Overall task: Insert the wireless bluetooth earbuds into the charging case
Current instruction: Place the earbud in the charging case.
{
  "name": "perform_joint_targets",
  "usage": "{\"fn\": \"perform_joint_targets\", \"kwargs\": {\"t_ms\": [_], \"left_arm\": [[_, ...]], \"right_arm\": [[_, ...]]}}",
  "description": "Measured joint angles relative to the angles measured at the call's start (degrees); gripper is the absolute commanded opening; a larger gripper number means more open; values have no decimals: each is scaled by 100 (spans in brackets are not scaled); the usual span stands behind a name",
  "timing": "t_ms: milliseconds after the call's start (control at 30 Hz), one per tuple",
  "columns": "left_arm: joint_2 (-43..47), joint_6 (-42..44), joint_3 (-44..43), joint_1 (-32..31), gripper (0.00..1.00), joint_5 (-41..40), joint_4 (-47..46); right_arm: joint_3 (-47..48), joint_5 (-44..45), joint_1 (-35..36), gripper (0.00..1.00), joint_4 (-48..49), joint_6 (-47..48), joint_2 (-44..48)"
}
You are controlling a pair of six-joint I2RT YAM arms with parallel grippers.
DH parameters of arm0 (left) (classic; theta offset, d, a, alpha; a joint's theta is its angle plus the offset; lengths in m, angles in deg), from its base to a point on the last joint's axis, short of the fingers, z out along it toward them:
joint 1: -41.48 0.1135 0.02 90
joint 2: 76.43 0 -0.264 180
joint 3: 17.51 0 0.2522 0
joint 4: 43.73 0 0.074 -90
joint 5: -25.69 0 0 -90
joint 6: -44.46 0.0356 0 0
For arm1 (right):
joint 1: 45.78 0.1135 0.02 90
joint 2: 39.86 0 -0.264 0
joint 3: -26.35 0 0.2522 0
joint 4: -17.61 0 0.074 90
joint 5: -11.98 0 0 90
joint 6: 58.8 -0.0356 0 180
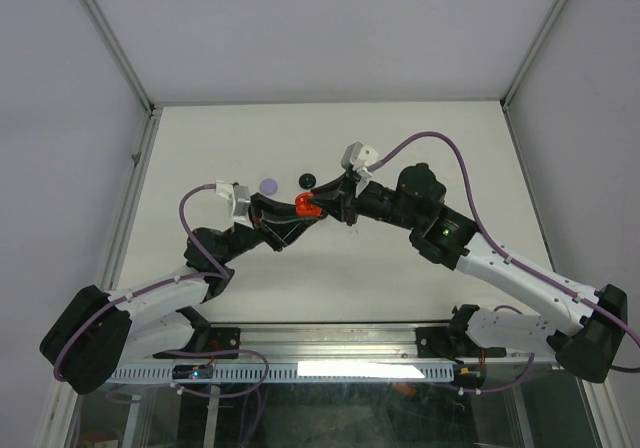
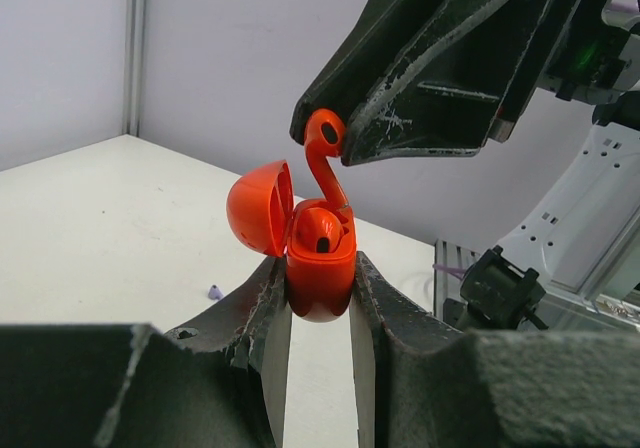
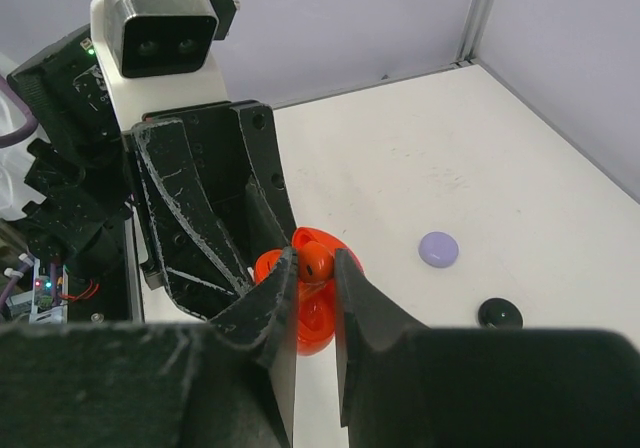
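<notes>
My left gripper (image 2: pixel 318 303) is shut on a red charging case (image 2: pixel 320 268) and holds it upright above the table with its lid (image 2: pixel 258 208) swung open to the left. My right gripper (image 3: pixel 315 268) is shut on the head of a red earbud (image 3: pixel 315 261). In the left wrist view the earbud (image 2: pixel 325 148) hangs just above the case, and its stem reaches down into the case opening. Another red bud (image 2: pixel 322 233) seems to sit inside the case. In the top view the case (image 1: pixel 306 205) is between the left gripper (image 1: pixel 298 211) and the right gripper (image 1: pixel 322 204).
A lilac round case (image 1: pixel 267 184) and a black round case (image 1: pixel 307 179) lie on the white table behind the grippers; both show in the right wrist view (image 3: pixel 438 249) (image 3: pixel 499 314). A tiny lilac piece (image 2: pixel 214 293) lies on the table. Walls enclose the table on three sides.
</notes>
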Motion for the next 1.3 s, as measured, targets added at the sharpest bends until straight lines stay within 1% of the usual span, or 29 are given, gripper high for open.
{"fn": "perform_joint_targets", "kwargs": {"t_ms": [267,633,933,1067,1300], "left_arm": [[0,-236,-98,0,0,0,39],[-4,-509,-243,0,0,-7,354],[-9,-704,-243,-7,0,-9,339],[-11,-772,-243,-9,0,-31,254],[-52,-817,-223,-9,0,-42,66]], "right_arm": [[-2,-7,42,9,-127,103,0],[-2,-48,46,10,-136,216,9],[-107,-173,39,12,-66,299,103],[-201,-186,42,14,66,282,177],[-354,-256,39,15,284,227,271]]}}
